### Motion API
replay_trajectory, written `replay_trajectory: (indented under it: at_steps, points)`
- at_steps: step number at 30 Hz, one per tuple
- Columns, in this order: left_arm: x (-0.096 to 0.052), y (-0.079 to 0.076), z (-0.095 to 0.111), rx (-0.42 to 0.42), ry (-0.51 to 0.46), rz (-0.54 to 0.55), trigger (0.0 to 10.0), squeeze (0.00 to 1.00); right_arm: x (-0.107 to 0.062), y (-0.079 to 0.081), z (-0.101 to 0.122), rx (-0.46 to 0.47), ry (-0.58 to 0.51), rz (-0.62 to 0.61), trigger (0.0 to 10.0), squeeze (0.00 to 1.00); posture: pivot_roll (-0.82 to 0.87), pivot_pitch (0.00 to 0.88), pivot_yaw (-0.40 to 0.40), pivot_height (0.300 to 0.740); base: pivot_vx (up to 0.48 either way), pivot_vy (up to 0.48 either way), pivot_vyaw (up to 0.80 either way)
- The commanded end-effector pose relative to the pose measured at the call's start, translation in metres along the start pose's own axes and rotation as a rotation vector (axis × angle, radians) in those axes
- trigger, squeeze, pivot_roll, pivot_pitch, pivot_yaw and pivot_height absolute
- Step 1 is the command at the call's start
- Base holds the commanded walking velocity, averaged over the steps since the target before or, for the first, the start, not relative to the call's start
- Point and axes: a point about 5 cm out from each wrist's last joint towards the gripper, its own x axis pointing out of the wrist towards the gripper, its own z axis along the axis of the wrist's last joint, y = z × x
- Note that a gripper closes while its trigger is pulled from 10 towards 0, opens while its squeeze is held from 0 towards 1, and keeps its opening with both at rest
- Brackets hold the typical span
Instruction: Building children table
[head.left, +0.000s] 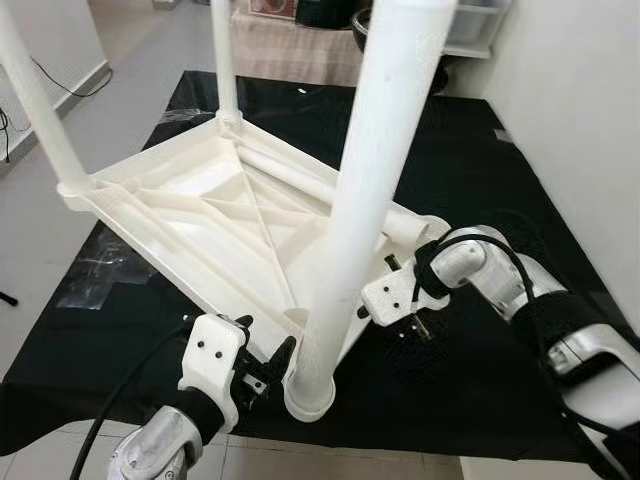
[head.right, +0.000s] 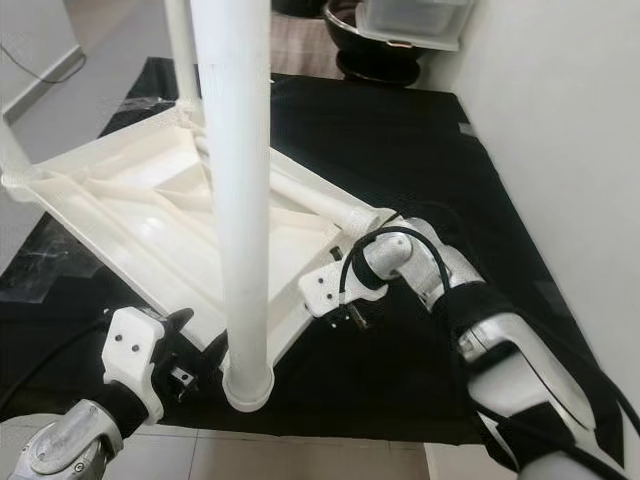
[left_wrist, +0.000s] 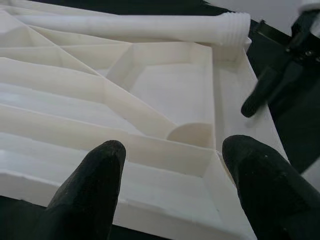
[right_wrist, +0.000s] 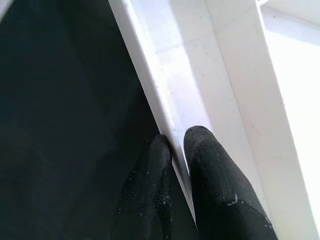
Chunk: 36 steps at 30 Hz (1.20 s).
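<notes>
**Table Assembly: Top Inverted, Fourth Leg Pending**

The tabletop (head.left: 215, 205) lies upside down across the centre of the head views, ribs facing up, tilted slightly on a black mat (head.left: 450, 160). Three legs stand upright in its corners: one at upper left (head.left: 40, 110), one at top centre (head.left: 225, 60), and a large near leg (head.left: 365, 190) running from top centre to the bottom of the frame. A loose leg (head.left: 330, 190) lies flat across the ribs, its threaded end pointing to the right edge of the top.

The right gripper (right_wrist: 177, 150), at centre right of the head views, is clamped on the tabletop's thin rim; the wrist view shows one finger on each side of the wall. The left gripper (left_wrist: 172, 160), at lower left, has its fingers (left_wrist: 95, 175) spread apart, facing the near corner of the top without gripping it.

Step in hand, by judgement: the right arm steadies the top while the last leg waits to be fitted. The next move calls for the left gripper to hold the near corner of the top while the right gripper lets go of the rim; the loose leg has still to be stood upright and its threaded end seated in the remaining corner socket. The socket itself cannot be made out.

The mat covers a pale tiled floor (head.left: 130, 60). A white wall (head.left: 580, 100) runs along the right. At top centre stand a cloth-covered piece of furniture (head.left: 290, 50) and a dark bowl (head.right: 380, 40). A cable (head.left: 60, 80) trails at upper left.
</notes>
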Motion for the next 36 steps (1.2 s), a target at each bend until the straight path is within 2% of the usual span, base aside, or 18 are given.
replay_trajectory:
  at_steps: [1, 5, 7, 8, 10, 14, 16, 20, 22, 23, 24, 29, 30, 31, 32, 34, 35, 36]
  points:
    - [0.0, 0.002, -0.005, -0.005, 0.018, -0.002, 10.0, 0.0, 0.003, 0.017, -0.013, 0.148, -0.026, -0.009, 0.0, 0.0, 0.02, 0.11, -0.105, 0.74, 0.0, 0.0, 0.0]
    - [0.001, 0.002, -0.005, -0.003, 0.017, -0.003, 10.0, 0.0, 0.003, 0.02, -0.014, 0.174, -0.027, -0.024, 0.0, 0.0, 0.02, 0.106, -0.1, 0.74, 0.0, 0.0, 0.0]
    - [0.002, 0.004, -0.005, 0.0, 0.016, -0.004, 10.0, 0.0, 0.003, 0.03, -0.012, 0.252, -0.042, -0.054, 0.0, 0.0, 0.01, 0.103, -0.096, 0.74, 0.0, 0.0, 0.0]
    - [0.002, 0.004, -0.005, 0.0, 0.016, -0.004, 10.0, 0.0, 0.003, 0.03, -0.012, 0.252, -0.042, -0.054, 0.0, 0.0, 0.01, 0.103, -0.096, 0.74, 0.0, 0.0, 0.0]
    - [0.003, 0.005, -0.005, 0.004, 0.014, -0.006, 10.0, 0.0, 0.007, 0.044, -0.004, 0.359, -0.088, -0.066, 0.0, 0.0, 0.01, 0.101, -0.095, 0.74, 0.0, 0.0, 0.0]
    - [0.004, 0.005, -0.005, 0.005, 0.013, -0.007, 10.0, 0.0, 0.007, 0.05, 0.0, 0.392, -0.105, -0.06, 0.0, 0.0, 0.01, 0.1, -0.092, 0.74, 0.0, 0.0, 0.0]
    - [0.005, 0.006, -0.004, 0.006, 0.011, -0.008, 10.0, 0.0, 0.008, 0.065, 0.013, 0.48, -0.155, -0.029, 0.0, 0.0, 0.01, 0.098, -0.09, 0.74, 0.0, 0.0, 0.0]
    - [0.005, 0.005, -0.005, 0.006, 0.01, -0.008, 10.0, 0.0, 0.005, 0.071, 0.016, 0.489, -0.165, -0.003, 0.0, 0.0, 0.01, 0.098, -0.089, 0.74, 0.0, 0.0, 0.0]
    - [0.006, 0.005, -0.005, 0.005, 0.009, -0.009, 10.0, 0.0, 0.0, 0.079, 0.022, 0.457, -0.188, 0.041, 0.0, 0.0, 0.0, 0.097, -0.09, 0.74, 0.0, 0.0, 0.0]
    - [0.006, 0.005, -0.005, 0.005, 0.009, -0.009, 10.0, 0.0, 0.0, 0.079, 0.022, 0.457, -0.188, 0.041, 0.0, 0.0, 0.0, 0.097, -0.09, 0.74, 0.0, 0.0, 0.0]
    - [0.006, 0.005, -0.005, 0.004, 0.007, -0.01, 10.0, 0.0, -0.002, 0.075, 0.025, 0.42, -0.204, 0.02, 0.0, 0.0, 0.0, 0.096, -0.093, 0.74, 0.0, 0.0, 0.0]
    - [0.006, 0.005, -0.005, 0.006, 0.005, -0.007, 10.0, 0.0, -0.004, 0.066, 0.029, 0.403, -0.219, -0.014, 0.0, 0.0, 0.01, 0.095, -0.098, 0.74, 0.0, 0.0, 0.0]
    - [0.006, 0.005, -0.005, 0.006, 0.004, -0.005, 10.0, 0.0, -0.003, 0.061, 0.03, 0.392, -0.22, -0.05, 1.5, 0.0, 0.01, 0.095, -0.099, 0.74, 0.0, 0.0, 0.0]
    - [0.006, 0.005, -0.005, 0.005, 0.004, -0.004, 10.0, 0.0, -0.003, 0.056, 0.03, 0.382, -0.216, -0.087, 6.8, 0.0, 0.01, 0.095, -0.1, 0.74, 0.0, 0.0, 0.0]
    - [0.005, 0.005, -0.005, 0.006, 0.005, -0.003, 10.0, 0.0, -0.003, 0.05, 0.028, 0.364, -0.202, -0.13, 10.0, 0.0, 0.02, 0.095, -0.099, 0.74, 0.0, 0.0, 0.0]
    - [0.005, 0.005, -0.005, 0.007, 0.005, -0.003, 10.0, 0.0, -0.005, 0.039, 0.025, 0.36, -0.189, -0.185, 10.0, 0.0, 0.02, 0.094, -0.098, 0.74, 0.0, 0.0, 0.0]
    - [0.005, 0.005, -0.005, 0.007, 0.005, -0.003, 10.0, 0.0, -0.005, 0.039, 0.025, 0.36, -0.189, -0.185, 10.0, 0.0, 0.02, 0.094, -0.098, 0.74, 0.0, 0.0, 0.0]
    - [0.005, 0.005, -0.004, 0.009, 0.005, -0.004, 10.0, 0.0, -0.012, 0.027, 0.016, 0.308, -0.116, -0.219, 10.0, 1.0, 0.02, 0.095, -0.093, 0.74, 0.0, 0.0, 0.0]
